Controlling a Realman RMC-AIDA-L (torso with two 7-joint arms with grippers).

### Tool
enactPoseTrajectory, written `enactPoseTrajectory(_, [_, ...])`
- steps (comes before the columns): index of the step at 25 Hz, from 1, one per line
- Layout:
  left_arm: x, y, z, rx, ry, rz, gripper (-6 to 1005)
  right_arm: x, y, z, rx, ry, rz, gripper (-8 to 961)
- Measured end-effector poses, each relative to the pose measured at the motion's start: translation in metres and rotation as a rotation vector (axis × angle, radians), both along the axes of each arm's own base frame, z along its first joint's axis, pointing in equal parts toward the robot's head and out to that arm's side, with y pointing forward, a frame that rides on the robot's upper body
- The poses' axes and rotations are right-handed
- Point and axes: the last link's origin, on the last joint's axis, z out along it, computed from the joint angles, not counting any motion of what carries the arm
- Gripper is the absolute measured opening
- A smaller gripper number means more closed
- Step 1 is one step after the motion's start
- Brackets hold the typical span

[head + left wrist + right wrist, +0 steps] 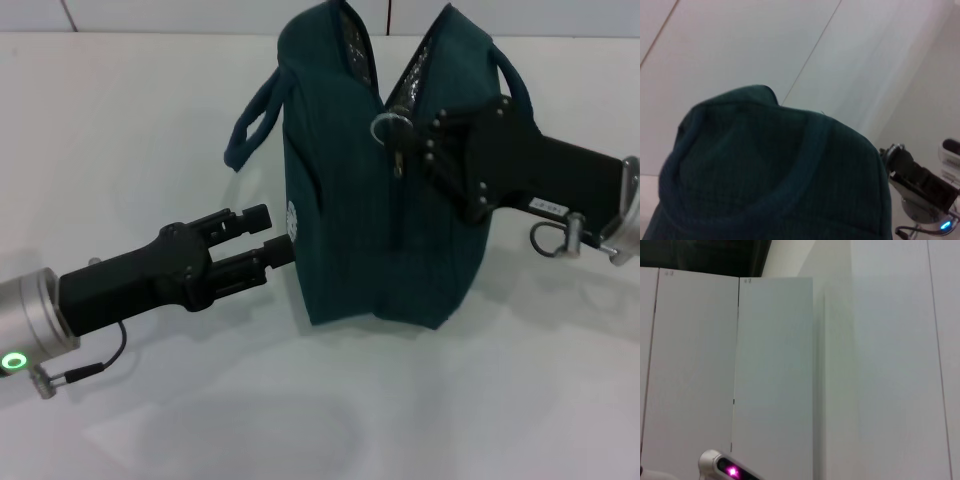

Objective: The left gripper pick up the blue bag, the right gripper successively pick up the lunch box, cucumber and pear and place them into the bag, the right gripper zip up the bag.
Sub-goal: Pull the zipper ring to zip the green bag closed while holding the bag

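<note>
The blue bag (370,230) stands upright on the white table (120,130), its top partly open and showing foil lining. My left gripper (272,235) is open at the bag's left side, beside the small white logo (293,222), with nothing between its fingers. My right gripper (415,135) reaches in from the right, its fingers closed at the ring zip pull (386,127) on top of the bag. In the left wrist view the bag (770,170) and one handle fill the lower part. The lunch box, cucumber and pear are out of view.
One loop handle (250,125) hangs off the bag's left side, another (515,75) sits behind the right arm. The right wrist (920,187) shows past the bag in the left wrist view. The right wrist view shows mostly white wall panels (775,380).
</note>
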Motion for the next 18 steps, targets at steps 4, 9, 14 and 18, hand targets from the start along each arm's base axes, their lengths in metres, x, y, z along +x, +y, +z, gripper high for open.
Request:
enactPoseTrajectory(4, [0.001, 0.004, -0.005, 0.033, 0.003, 0.004, 670, -0.008, 0.006, -0.001, 0.008, -0.006, 0.017, 10])
enactPoseTrajectory(9, [0.007, 0.013, -0.011, 0.06, -0.003, -0.008, 661, -0.01, 0.01, -0.002, 0.017, -0.018, 0.012, 10])
enactPoseTrajectory(14, [0.013, 0.023, -0.015, 0.098, -0.003, -0.014, 651, -0.01, 0.011, -0.002, 0.019, -0.02, 0.009, 10])
enactPoseTrajectory(18, [0.019, 0.03, -0.017, 0.103, -0.001, -0.03, 644, -0.01, 0.011, -0.002, 0.02, -0.021, 0.008, 10])
